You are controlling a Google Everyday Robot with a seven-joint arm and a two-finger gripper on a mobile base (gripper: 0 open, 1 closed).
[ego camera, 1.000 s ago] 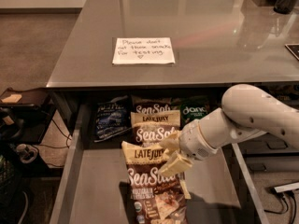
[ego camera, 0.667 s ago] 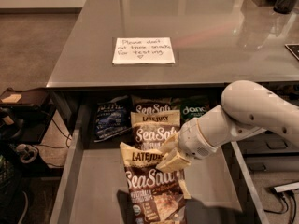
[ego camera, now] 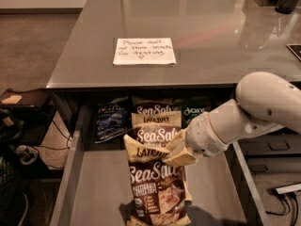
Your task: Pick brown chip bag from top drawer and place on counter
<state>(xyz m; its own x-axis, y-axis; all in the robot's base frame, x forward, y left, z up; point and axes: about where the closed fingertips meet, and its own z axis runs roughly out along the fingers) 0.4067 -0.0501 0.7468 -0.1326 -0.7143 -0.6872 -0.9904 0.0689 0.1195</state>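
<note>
Gripper [ego camera: 178, 150] pinched the cream top of the nearest brown bag [ego camera: 157, 187], jaws closed on it; the bag hung upright, seemingly clear of the drawer [ego camera: 94, 192] floor, below the counter [ego camera: 211, 32].

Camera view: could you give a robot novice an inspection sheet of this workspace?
Surface: glossy grey counter, bearing a white paper note.
Job's things: brown chip bag upright at the top drawer's front, not yet on the counter.
Clutter: two more brown bags, a dark blue bag and a green bag at the drawer's back.
Grippers: gripper at the bag's top band, shut on it.
Cables: thin cable left of the drawer.
Surroundings: dark low shelf at left.
</note>
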